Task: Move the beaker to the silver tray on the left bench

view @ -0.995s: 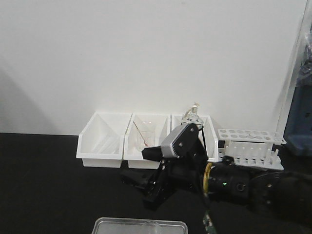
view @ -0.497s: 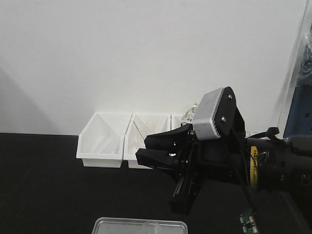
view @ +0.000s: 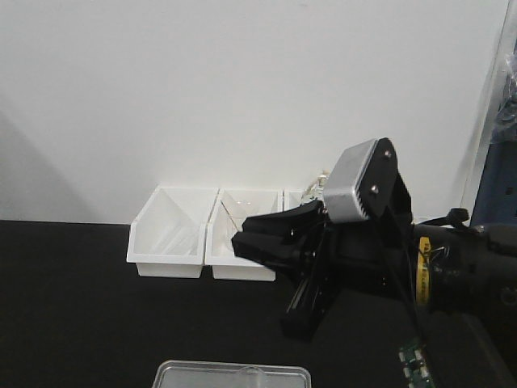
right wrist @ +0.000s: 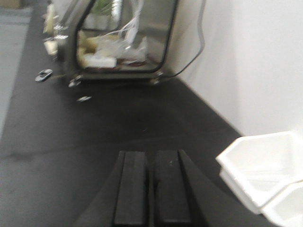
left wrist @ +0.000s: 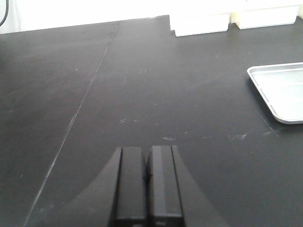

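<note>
**A:** Start at the jaws. What has either arm got hold of?

**B:** Nothing. The left gripper [left wrist: 147, 182] has its two black fingers pressed together with no gap and nothing between them, held low over bare black left bench [left wrist: 142, 94]. The right gripper [right wrist: 150, 187] is the same in its wrist view: fingers closed flat against each other, empty.

**A:** So why is the right arm raised in front of the white bins [view: 202, 234]?

**B:** My guess is it is in transit, carried high to clear what stands along the bench's back edge. Closed fingers suit travel rather than a grasp.

**A:** And the beaker?

**B:** I can pick it out in the front view, on the silver tray. Some glassware shows behind the right arm near the back edge, but it is too hidden to name.

**A:** The destination?

**B:** The silver tray [left wrist: 283, 92] lies flat on the bench, with a clear glass beaker on it, off to the left gripper's right; its rim also shows at the bench's front edge in the front view. The carry looks already over.
</note>
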Motion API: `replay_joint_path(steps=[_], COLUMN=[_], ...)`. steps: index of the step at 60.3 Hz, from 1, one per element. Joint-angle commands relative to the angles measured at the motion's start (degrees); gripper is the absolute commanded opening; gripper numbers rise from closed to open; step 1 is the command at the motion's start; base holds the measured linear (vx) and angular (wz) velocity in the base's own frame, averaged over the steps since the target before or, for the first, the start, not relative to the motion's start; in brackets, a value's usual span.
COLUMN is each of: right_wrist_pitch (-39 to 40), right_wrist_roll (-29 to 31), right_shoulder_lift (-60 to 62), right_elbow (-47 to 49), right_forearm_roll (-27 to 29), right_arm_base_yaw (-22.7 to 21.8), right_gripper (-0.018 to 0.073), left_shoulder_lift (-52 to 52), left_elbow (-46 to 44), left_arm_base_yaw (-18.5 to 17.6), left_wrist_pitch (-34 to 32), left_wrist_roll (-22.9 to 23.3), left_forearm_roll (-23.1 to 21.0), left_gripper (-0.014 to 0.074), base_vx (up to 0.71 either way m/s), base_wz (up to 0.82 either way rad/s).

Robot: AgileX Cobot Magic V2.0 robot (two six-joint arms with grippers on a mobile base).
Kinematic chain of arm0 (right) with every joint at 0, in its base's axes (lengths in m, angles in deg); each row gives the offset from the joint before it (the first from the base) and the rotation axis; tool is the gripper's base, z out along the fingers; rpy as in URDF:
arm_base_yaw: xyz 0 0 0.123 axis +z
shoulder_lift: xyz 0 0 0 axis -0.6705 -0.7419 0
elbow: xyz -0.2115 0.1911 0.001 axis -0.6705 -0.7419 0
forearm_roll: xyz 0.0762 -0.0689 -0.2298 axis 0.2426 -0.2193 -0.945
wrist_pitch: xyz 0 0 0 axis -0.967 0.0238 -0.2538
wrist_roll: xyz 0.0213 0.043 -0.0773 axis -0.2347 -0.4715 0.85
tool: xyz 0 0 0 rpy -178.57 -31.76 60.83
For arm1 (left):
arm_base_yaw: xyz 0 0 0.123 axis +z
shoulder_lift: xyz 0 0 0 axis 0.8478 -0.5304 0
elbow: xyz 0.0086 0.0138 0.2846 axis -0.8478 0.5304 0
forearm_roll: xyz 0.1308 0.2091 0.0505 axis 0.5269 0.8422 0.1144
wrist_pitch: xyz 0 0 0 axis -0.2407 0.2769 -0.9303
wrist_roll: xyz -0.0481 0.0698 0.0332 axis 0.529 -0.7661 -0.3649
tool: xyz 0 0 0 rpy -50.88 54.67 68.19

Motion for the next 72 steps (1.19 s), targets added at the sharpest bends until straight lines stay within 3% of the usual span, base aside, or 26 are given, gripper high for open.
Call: replay_joint_path(steps=[1,10,13,18,21,26,38,49,57,70,72], right_wrist_pitch=[-5.00,-18.47,-26.11,-38.16,-44.37,-48.08,-32.69,-32.09,-32.28,-33.54,-37.29], right_wrist_roll=[6.50,23.80,33.41,51.63,60.80,67.85,62.15,64.42,67.88,65.04,64.44], right_shoulder_lift=[4.48,9.86,11.85,15.87,18.08,22.69,39.16,52.78,61.63,76.67,79.52], right_elbow=[1.85,1.85,1.85,1.85,1.85,-0.62,-21.31,-39.41,-50.35,-65.87,-65.55], right_forearm_roll=[13.21,43.22,55.51,67.95,71.88,74.17,73.73,79.20,80.56,80.56,80.78], right_arm_base_yaw=[-0.05,-0.05,-0.05,-0.11,-0.32,-2.49,-12.92,-20.76,-22.78,-22.50,-22.45], right_gripper=[0.0123,0.0022,-0.0018,-0.0017,-0.0017,-0.0016,-0.0016,-0.0016,-0.0016,-0.0016,-0.0016], left_shoulder_lift=[0.47,0.47,0.47,0.47,0.47,0.47,0.47,0.47,0.47,0.47,0.47], left_elbow=[1.14,1.14,1.14,1.14,1.14,1.14,1.14,1.14,1.14,1.14,1.14], left_arm_base_yaw=[-0.31,-0.31,-0.31,-0.31,-0.31,-0.31,-0.31,-0.31,-0.31,-0.31,-0.31], left_wrist_pitch=[-4.29,-4.29,-4.29,-4.29,-4.29,-4.29,-4.29,-4.29,-4.29,-4.29,-4.29], left_wrist_roll=[0.07,0.07,0.07,0.07,0.07,0.07,0.07,0.07,0.07,0.07,0.07], left_forearm_roll=[-0.17,-0.17,-0.17,-0.17,-0.17,-0.17,-0.17,-0.17,-0.17,-0.17,-0.17], left_gripper=[0.0001,0.0001,0.0001,0.0001,0.0001,0.0001,0.0001,0.0001,0.0001,0.0001,0.0001], base_vx=[0.00,0.00,0.00,0.00,0.00,0.00,0.00,0.00,0.00,0.00,0.00], base_wz=[0.00,0.00,0.00,0.00,0.00,0.00,0.00,0.00,0.00,0.00,0.00])
